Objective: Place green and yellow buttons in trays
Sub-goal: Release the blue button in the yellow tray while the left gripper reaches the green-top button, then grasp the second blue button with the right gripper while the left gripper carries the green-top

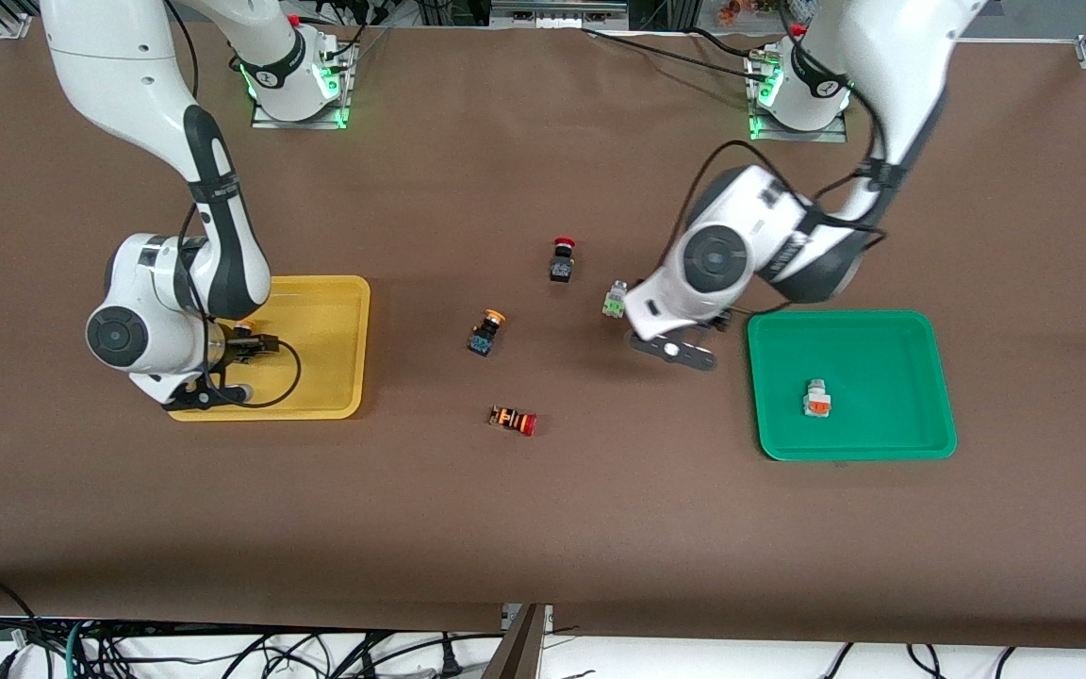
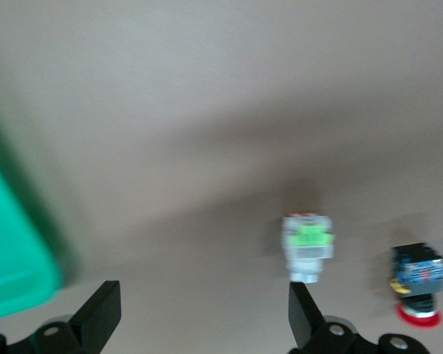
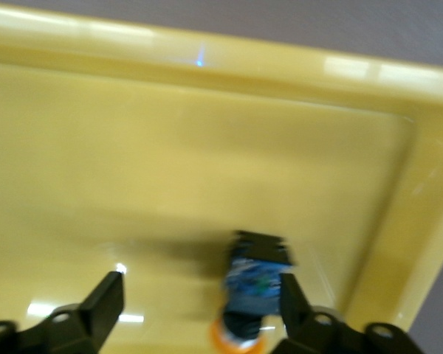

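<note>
My right gripper (image 1: 255, 342) hangs open low over the yellow tray (image 1: 326, 311). A yellow-capped button (image 1: 243, 327) lies in that tray, close beside one finger (image 3: 294, 304) in the right wrist view (image 3: 255, 289). My left gripper (image 1: 696, 329) is open and empty over the table, between the green-faced switch (image 1: 616, 300) and the green tray (image 1: 882, 335). In the left wrist view the switch (image 2: 308, 247) lies just off one fingertip (image 2: 301, 313). The orange-faced switch (image 1: 817, 400) lies in the green tray. A second yellow-capped button (image 1: 486, 332) lies mid-table.
A black switch with a red cap (image 1: 562, 259) stands mid-table and also shows in the left wrist view (image 2: 418, 284). A red-capped switch with an orange-striped body (image 1: 514, 420) lies nearer the front camera. The green tray's corner (image 2: 15, 258) shows in the left wrist view.
</note>
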Robot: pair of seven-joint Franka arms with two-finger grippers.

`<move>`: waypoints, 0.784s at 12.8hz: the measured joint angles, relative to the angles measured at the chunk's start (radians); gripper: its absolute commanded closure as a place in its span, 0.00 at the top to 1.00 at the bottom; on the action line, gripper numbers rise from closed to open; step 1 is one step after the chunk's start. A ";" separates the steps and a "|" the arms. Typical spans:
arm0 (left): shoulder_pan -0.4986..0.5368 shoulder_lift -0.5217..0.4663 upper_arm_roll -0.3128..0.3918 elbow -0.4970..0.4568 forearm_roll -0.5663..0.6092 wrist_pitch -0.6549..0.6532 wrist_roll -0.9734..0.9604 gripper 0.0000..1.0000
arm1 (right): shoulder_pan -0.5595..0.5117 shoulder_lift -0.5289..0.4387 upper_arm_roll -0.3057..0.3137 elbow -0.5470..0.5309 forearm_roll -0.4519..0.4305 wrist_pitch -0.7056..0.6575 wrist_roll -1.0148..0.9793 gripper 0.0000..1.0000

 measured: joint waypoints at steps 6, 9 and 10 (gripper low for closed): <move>-0.097 0.129 0.012 -0.021 0.079 0.166 -0.104 1.00 | 0.209 -0.005 0.033 0.157 0.044 -0.117 0.314 1.00; -0.100 0.152 0.012 -0.062 0.090 0.238 -0.121 0.99 | 0.278 0.017 0.051 0.171 0.140 -0.093 0.501 1.00; -0.101 0.154 0.012 -0.080 0.101 0.245 -0.123 0.66 | 0.298 0.028 0.052 0.176 0.153 -0.070 0.555 1.00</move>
